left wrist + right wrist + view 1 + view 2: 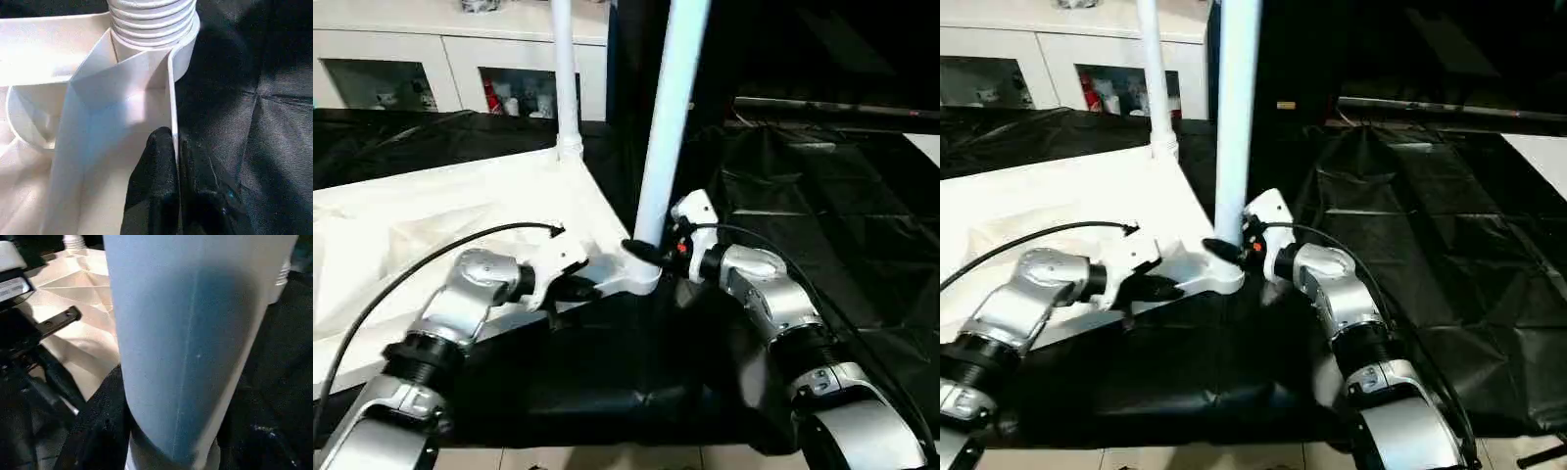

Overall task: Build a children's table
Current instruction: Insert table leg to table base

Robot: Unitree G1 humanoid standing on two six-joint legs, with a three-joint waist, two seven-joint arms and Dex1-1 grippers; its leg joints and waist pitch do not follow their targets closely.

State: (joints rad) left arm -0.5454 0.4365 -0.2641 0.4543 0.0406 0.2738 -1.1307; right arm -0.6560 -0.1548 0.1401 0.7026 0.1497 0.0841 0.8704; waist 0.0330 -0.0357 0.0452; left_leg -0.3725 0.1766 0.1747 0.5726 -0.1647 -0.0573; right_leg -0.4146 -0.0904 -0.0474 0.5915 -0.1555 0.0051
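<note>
A work table draped in black cloth [822,215] carries everything. Directly on it lies the white table top [431,225], underside up, reaching from the left claw [570,287] away to that claw's far side. The top's near corner sits between the left claw and the right claw [651,253], and its edge is gripped between the left claw's fingers. Wrinkled black cloth spreads beyond the right claw and in front of both claws, down to the table's near edge.
</note>
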